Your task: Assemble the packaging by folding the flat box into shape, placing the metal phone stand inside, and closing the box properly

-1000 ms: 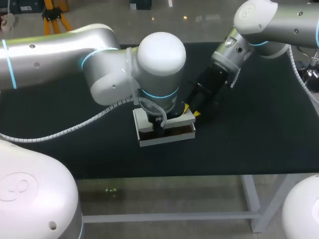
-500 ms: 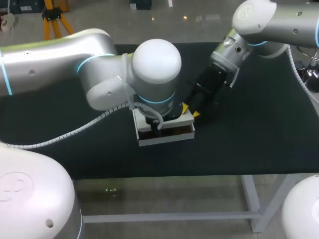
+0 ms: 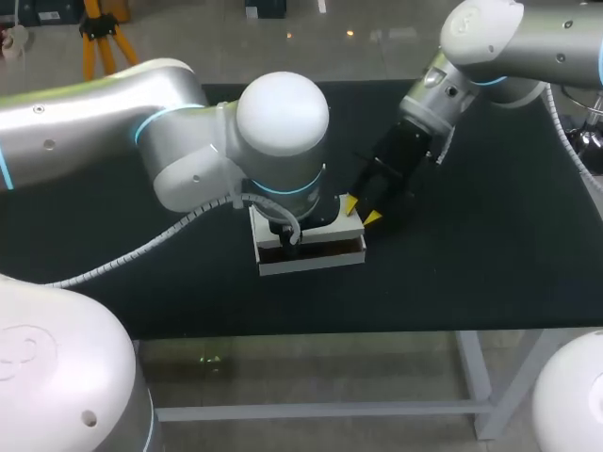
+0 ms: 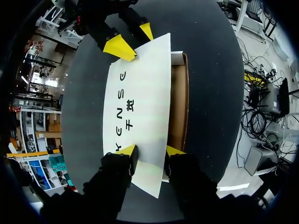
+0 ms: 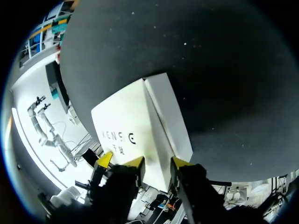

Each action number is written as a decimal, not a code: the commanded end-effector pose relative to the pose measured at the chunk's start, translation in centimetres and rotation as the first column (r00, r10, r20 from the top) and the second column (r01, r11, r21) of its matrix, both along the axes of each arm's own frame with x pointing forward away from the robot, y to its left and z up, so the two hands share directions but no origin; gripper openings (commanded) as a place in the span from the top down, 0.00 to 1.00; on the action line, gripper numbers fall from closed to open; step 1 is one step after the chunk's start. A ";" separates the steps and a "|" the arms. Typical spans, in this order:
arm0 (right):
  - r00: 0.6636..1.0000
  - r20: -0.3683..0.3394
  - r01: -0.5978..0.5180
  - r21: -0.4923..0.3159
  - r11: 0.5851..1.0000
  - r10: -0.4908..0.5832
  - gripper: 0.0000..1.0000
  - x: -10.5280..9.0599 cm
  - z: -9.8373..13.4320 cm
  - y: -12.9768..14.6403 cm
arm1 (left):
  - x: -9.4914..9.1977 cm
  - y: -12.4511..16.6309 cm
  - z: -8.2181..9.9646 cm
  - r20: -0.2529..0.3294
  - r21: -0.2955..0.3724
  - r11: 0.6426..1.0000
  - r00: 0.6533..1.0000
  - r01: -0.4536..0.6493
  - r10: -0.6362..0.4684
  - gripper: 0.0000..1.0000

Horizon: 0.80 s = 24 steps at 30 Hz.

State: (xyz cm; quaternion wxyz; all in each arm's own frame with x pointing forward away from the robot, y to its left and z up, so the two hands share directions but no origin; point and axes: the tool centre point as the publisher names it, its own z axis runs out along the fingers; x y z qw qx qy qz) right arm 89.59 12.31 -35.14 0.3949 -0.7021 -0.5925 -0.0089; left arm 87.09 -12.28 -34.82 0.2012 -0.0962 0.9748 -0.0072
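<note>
The white box [image 3: 311,252] sits mid-table [image 3: 490,254] with its brown interior exposed along the front. Its lid [image 4: 140,102] carries two lines of black print. The left arm [image 3: 113,104] stands vertical over the box, and the left gripper [image 4: 150,151] clamps the lid's near edge. The right arm [image 3: 528,47] slants down to the box's right end, where the right gripper [image 3: 362,211] meets the lid. Whether it grips cannot be determined.
</note>
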 end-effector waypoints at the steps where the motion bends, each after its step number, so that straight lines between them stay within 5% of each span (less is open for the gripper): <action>1: 1.000 0.002 0.001 -0.002 1.000 -0.001 0.61 -0.1 0.1 0.0 | -0.1 -0.1 -0.5 0.002 0.000 1.000 1.000 0.002 -0.002 0.63; 24: 1.000 -0.013 -0.010 -0.001 1.000 0.010 0.62 -0.3 -0.4 0.3 | -0.8 -0.3 -1.8 -0.013 0.003 1.000 1.000 0.029 -0.029 0.64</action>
